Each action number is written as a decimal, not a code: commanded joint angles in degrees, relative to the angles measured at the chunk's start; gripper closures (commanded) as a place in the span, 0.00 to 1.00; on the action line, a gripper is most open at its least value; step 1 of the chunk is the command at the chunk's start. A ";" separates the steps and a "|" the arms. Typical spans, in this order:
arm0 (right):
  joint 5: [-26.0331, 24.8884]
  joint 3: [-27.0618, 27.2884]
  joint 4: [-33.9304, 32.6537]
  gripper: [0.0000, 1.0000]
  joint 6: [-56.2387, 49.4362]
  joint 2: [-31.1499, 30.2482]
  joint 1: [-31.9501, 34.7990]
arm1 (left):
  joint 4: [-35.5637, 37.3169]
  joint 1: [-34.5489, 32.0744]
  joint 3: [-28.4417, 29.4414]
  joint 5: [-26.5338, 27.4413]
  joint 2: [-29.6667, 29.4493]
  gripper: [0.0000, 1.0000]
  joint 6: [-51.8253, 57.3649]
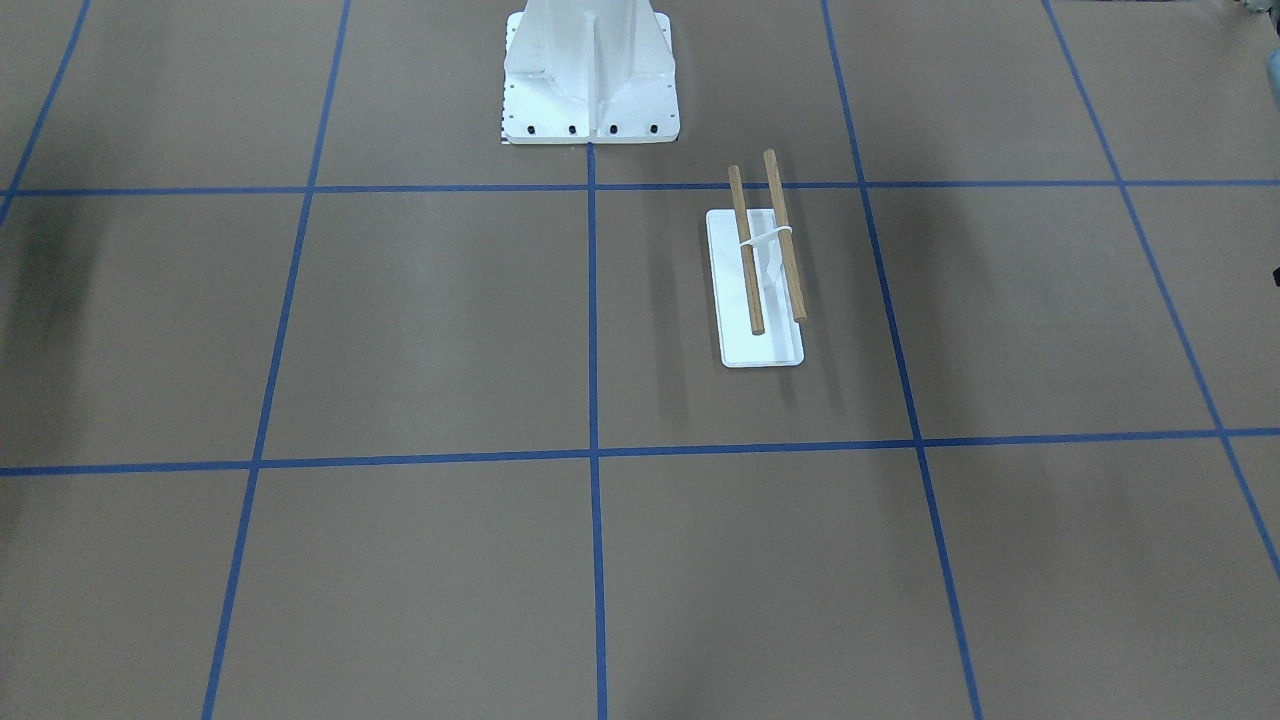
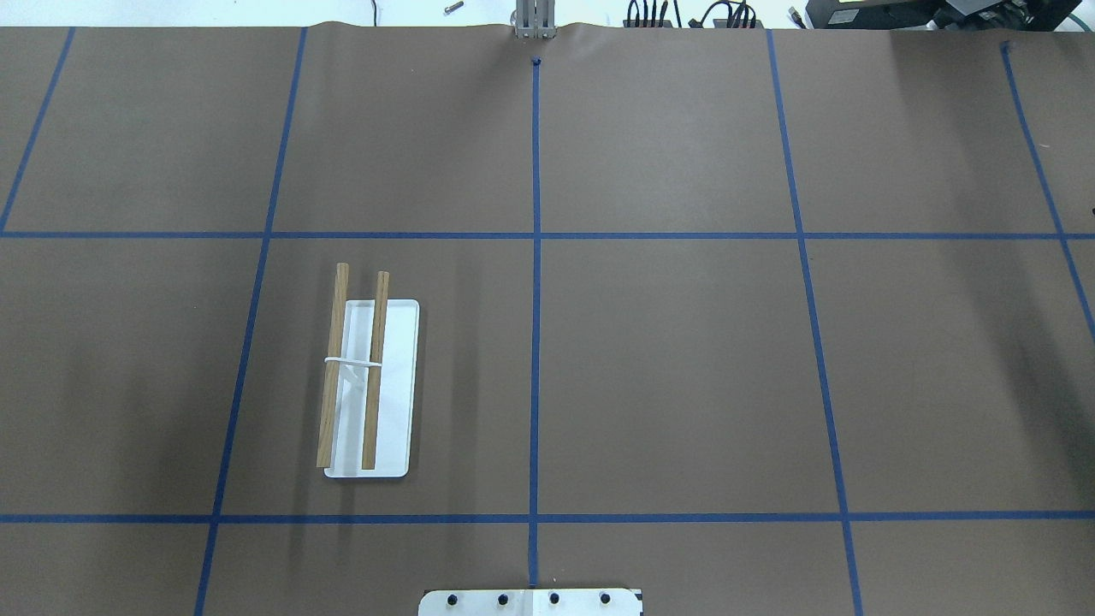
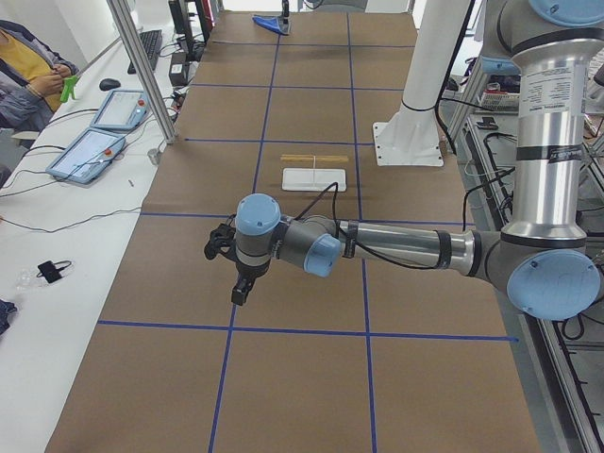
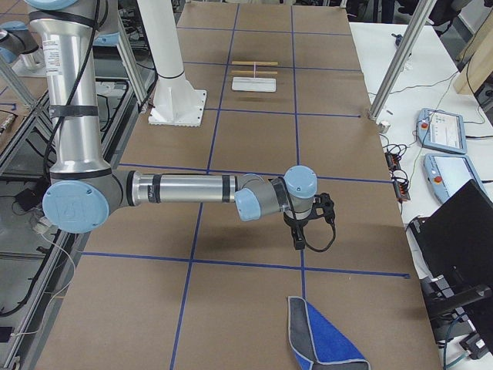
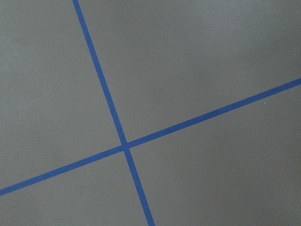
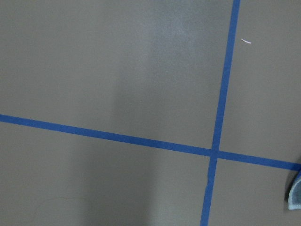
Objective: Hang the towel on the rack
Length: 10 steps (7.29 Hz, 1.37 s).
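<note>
The towel [image 4: 322, 344] lies on the brown tabletop [image 2: 684, 342] at the robot's right end, in the nearest part of the exterior right view. It is royal blue with a thin pale-grey edging and is folded over on itself into a rough wedge, narrow at the far end and wider toward the camera, with one flap lying over the other. A rounded, grey-edged corner of it just shows at the right edge of the right wrist view, beside a crossing of blue tape lines.

The rack [image 2: 369, 387] stands well apart from it, on the robot's left half of the tabletop: a white base with two parallel wooden rods held above it by a white support. Nothing hangs on the rods.

The right fingers [image 4: 299, 240] hover above the tabletop near the towel, apart from it; they are open. The left fingers [image 3: 241, 291] hang over bare tabletop, and they are open too
</note>
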 commanded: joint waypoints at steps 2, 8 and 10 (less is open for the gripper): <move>-1.27 -11.23 1.84 0.00 0.41 3.54 -0.17 | -0.10 0.01 0.57 0.27 -0.25 0.02 -0.34; -9.01 -27.68 7.73 0.10 10.95 10.40 -0.26 | -0.10 0.01 -0.13 0.36 -0.34 0.02 -0.51; -9.10 -34.26 13.75 0.11 14.45 12.78 -0.26 | -0.10 0.01 -0.12 0.19 -0.25 0.02 -0.42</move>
